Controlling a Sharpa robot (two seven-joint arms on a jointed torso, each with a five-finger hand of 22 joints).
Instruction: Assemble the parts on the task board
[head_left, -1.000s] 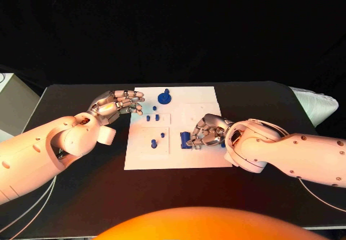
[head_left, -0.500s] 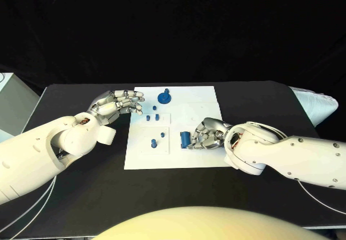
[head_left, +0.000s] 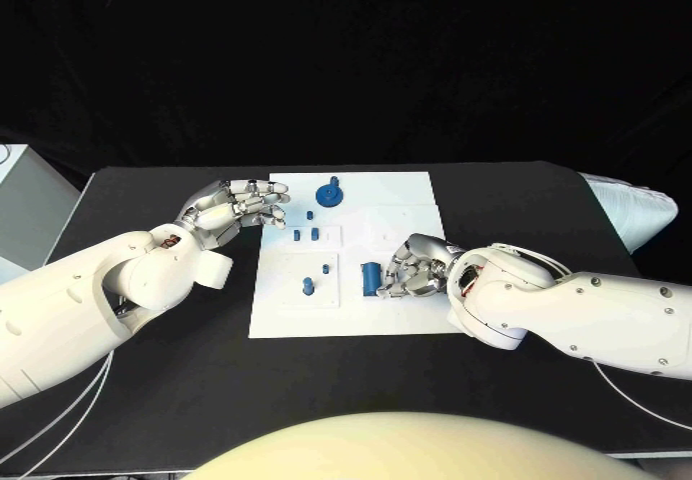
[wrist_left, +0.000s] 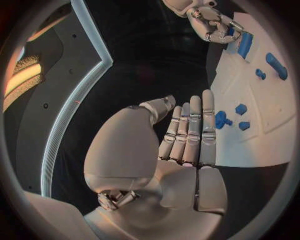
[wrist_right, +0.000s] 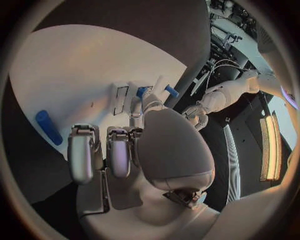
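Head view, right hand (head_left: 410, 266) curled beside blue cylinder (head_left: 372, 274), left hand (head_left: 235, 209) open, empty

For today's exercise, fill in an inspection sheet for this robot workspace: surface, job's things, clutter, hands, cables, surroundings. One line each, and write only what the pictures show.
Surface: black table, with the white task board lying in its middle.
Job's things: blue parts on the board: a round part with a stem at the far edge, small pegs left of centre, one peg nearer the robot, and a cylinder by the right hand.
Clutter: nothing seen.
Hands: left hand hovers at the board's left edge, fingers apart, holding nothing; right hand is curled over the board beside the cylinder, grip cannot be told.
Cables: thin pale cables under the left arm.
Surroundings: dark backdrop.
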